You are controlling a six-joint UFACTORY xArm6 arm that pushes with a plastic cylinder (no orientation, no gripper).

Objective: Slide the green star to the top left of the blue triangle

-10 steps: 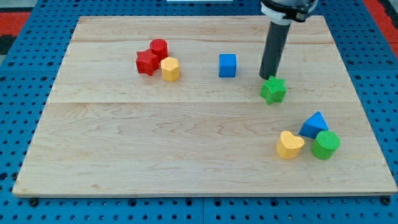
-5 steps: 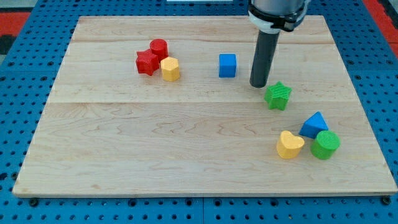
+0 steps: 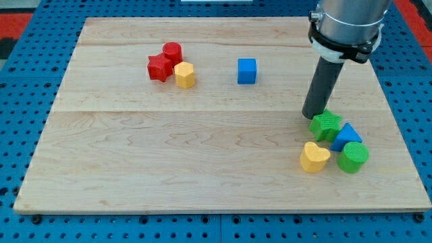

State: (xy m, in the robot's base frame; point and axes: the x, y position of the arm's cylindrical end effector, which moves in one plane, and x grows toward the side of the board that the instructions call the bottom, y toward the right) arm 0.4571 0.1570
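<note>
The green star (image 3: 327,126) lies at the right of the wooden board (image 3: 202,162), touching the upper left side of the blue triangle (image 3: 348,137). My tip (image 3: 312,115) stands just at the star's upper left, touching or nearly touching it. The dark rod rises from there toward the view's top right.
A yellow heart (image 3: 314,157) and a green cylinder (image 3: 353,157) sit just below the star and triangle. A blue cube (image 3: 247,70) is at upper centre. A red star (image 3: 159,67), red cylinder (image 3: 172,52) and yellow block (image 3: 184,75) cluster at upper left.
My tip has moved down and to the right, pushing the green star down-right until it rests against the blue triangle's upper left. The triangle has been nudged slightly right; the other blocks have not moved.
</note>
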